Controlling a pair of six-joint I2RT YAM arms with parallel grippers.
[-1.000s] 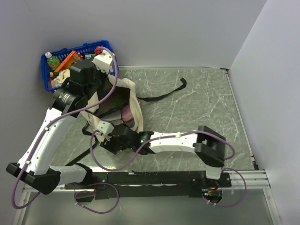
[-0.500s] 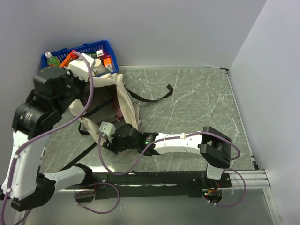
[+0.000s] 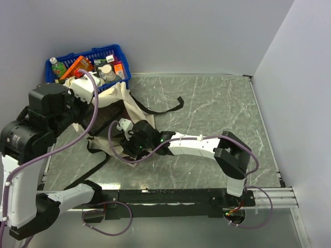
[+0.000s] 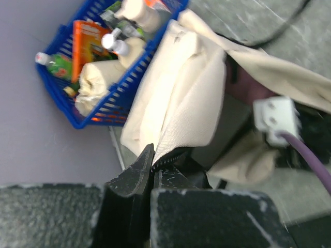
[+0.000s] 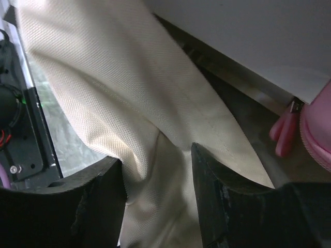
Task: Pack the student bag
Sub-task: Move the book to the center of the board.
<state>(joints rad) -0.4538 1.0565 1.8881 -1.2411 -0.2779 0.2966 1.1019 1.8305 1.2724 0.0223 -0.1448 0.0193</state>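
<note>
The cream student bag lies at the left of the table with its dark mouth open and its black straps trailing, one right and one toward the front left. My left gripper is shut on the bag's zipper edge and holds it up; the cream fabric hangs from the jaws. My right gripper is open at the bag's near side. Its fingers stand apart with a fold of cream fabric between them. A pink pouch shows inside the bag, beside a pale flat surface.
A blue plastic basket with bottles and packets stands at the back left corner, right behind the bag; it also shows in the left wrist view. Grey walls close the back, left and right. The marbled table runs right.
My left arm has swung left and toward me with the bag's edge, uncovering the basket. The bag and its straps shifted left. My right gripper has shifted slightly back toward the bag's mouth.
</note>
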